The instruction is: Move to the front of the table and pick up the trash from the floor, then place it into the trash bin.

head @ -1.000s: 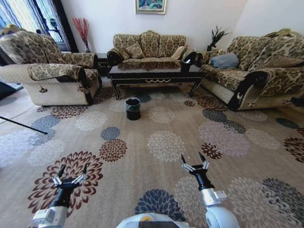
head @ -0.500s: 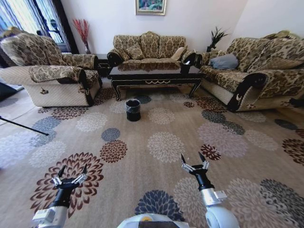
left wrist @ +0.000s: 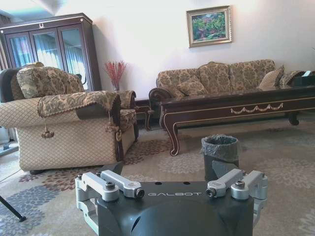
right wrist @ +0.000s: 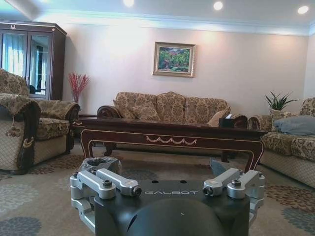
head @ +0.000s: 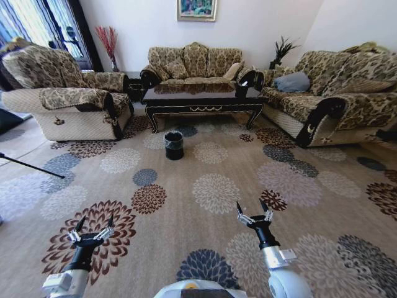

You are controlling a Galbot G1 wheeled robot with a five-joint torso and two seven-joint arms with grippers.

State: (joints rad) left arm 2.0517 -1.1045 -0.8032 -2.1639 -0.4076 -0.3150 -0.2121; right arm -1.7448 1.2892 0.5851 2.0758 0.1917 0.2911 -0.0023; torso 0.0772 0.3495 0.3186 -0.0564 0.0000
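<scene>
Slightly lower in the head view than a second ago, table and bin are shown to have slid with the camera, not by themselves. Both pincers, left pincer (head: 93, 230) and right pincer (head: 254, 212), are held low and forward with fingers spread apart, empty. Beyond them, the trash bin (head: 173, 143) is stood on the floor (head: 211, 186) just before the bench (head: 201, 98); its clear liner looks empty. No trash can be made out; paper and bottle would likely be light, best pinched at an edge.
</scene>
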